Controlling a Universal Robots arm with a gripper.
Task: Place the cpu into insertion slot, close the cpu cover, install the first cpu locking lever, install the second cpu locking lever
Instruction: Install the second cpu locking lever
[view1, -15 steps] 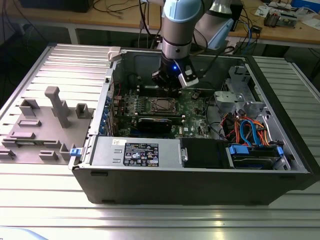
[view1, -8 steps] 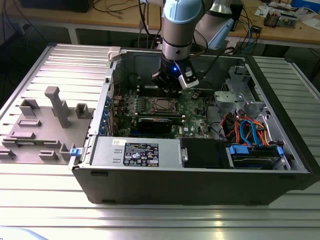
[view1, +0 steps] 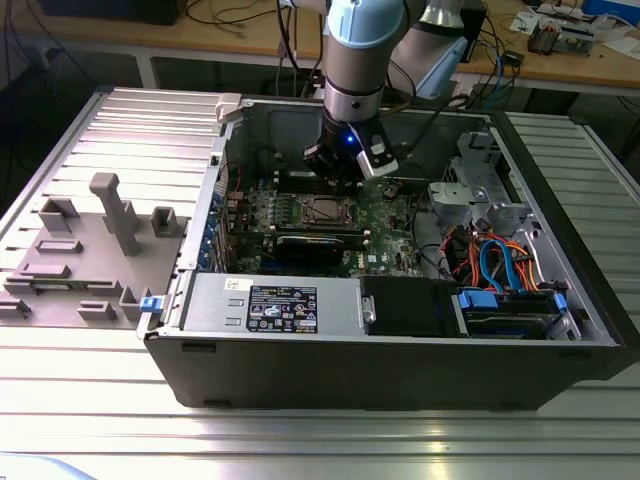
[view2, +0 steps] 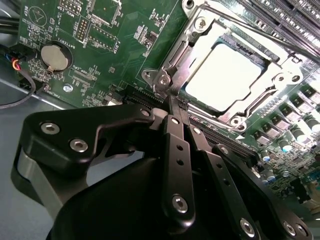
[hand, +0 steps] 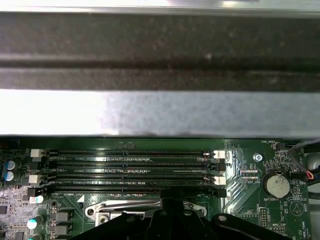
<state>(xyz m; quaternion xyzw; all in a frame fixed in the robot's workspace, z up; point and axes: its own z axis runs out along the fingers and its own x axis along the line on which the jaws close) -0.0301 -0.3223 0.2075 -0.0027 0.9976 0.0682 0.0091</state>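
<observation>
Hovering low inside the open PC case (view1: 560, 330), the hand (view2: 172, 102) sits at the edge of the socket (view2: 197, 47), with its black fingers (view2: 176, 150) pressed together, tips meeting in a narrow point. Nothing is pinched between them that I can see. In the second wrist view the tips touch or nearly touch the silvery corner of the cover (view2: 172, 65); contact not certain.

Just past the fingertips the cpu (view2: 225, 75) lies flat in the socket, pale metal top showing through the cover's square window. The cover looks down over the chip, framing it on all sides. A thin lever rod (view2: 235, 22) runs along the far side of the frame; whether it is latched I cannot tell.

Beyond the socket, on the green board (view2: 105, 60), a round coin battery (view2: 54, 56) sits well apart from the hand. In the first wrist view, long black memory slots (hand: 130, 167) run side by side just beyond the socket frame, with the grey case wall (hand: 160, 112) behind them.

In the exterior view the arm (view1: 355, 60) comes down from above the case with the hand over the socket (view1: 322, 210). The case rests on a ribbed metal desk (view1: 100, 400); a grey fixture block (view1: 95, 250) stands on the exterior view's left.
</observation>
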